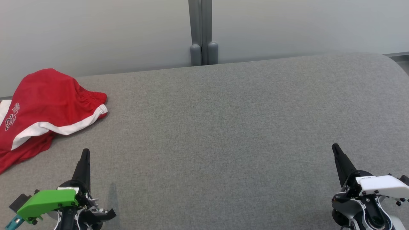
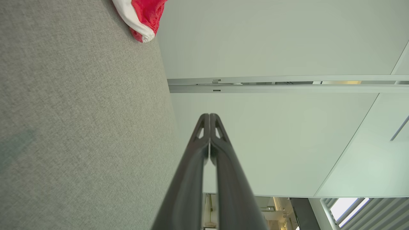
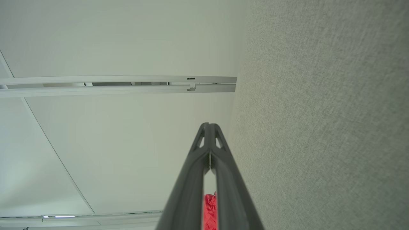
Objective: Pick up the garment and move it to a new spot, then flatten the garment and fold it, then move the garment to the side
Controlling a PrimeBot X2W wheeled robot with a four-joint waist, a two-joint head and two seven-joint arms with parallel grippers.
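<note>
The garment (image 1: pixel 41 108), red shorts with white stripes and a printed number, lies loosely crumpled at the far left of the grey table (image 1: pixel 223 127). Its hem corner (image 2: pixel 142 17) shows at the top of the left wrist view, and a red scrap of the garment (image 3: pixel 210 210) shows between the finger bases in the right wrist view. My left gripper (image 1: pixel 85 151) hovers at the lower left, just below the garment, fingertips pressed together and holding nothing. My right gripper (image 1: pixel 335 147) sits at the lower right, far from the garment, also shut and empty.
A pale wall runs behind the table, with a grey vertical post (image 1: pixel 200 32) at its middle. The table's far right corner (image 1: pixel 389 60) is rounded. Bare grey cloth spans the stretch between the two grippers.
</note>
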